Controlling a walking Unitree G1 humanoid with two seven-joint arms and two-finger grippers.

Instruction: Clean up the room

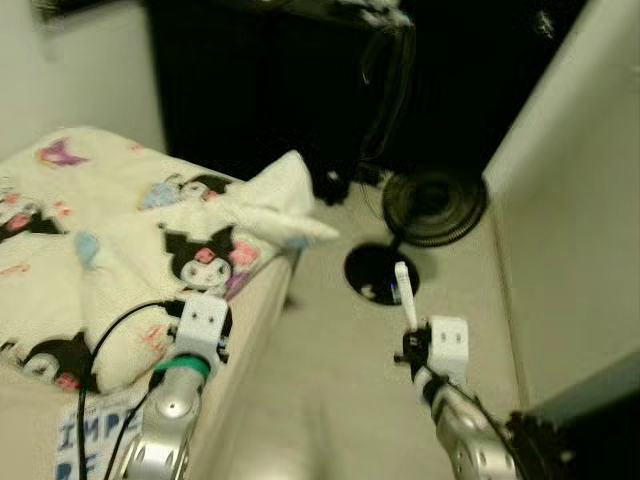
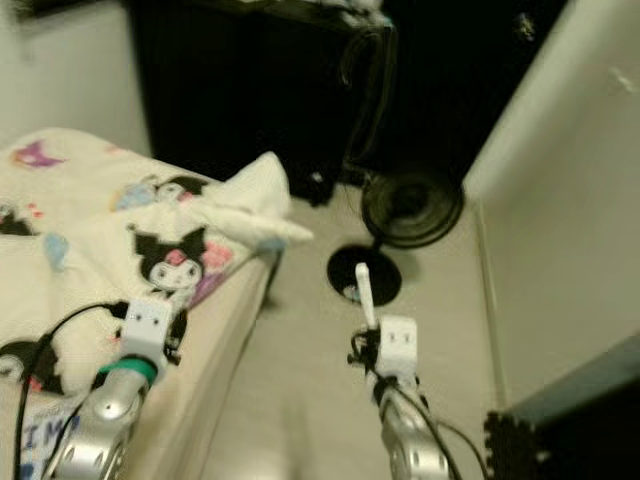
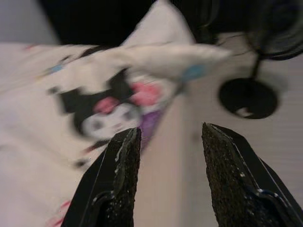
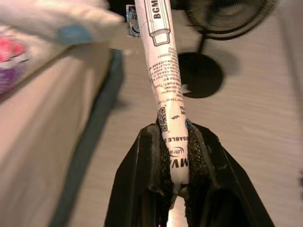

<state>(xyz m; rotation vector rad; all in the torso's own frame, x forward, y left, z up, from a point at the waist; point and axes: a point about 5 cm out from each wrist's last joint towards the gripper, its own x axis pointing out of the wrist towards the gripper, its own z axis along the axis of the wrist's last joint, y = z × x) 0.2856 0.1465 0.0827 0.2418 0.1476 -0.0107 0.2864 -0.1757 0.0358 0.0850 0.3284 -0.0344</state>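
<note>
Blanket [image 1: 120, 230]: cream, black-pink cartoon character print. Tube [image 4: 161, 71]: white, black lettering. Fan [image 1: 432, 208]: black. Floor [image 1: 340, 380]: beige.

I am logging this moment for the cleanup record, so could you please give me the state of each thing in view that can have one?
Right gripper: shut on the white tube.
White tube: held, sticking out beyond the fingers.
Left gripper: open, holding nothing, over the bed's edge.
Blanket: rumpled on the bed.
Fan: standing on the floor.
</note>
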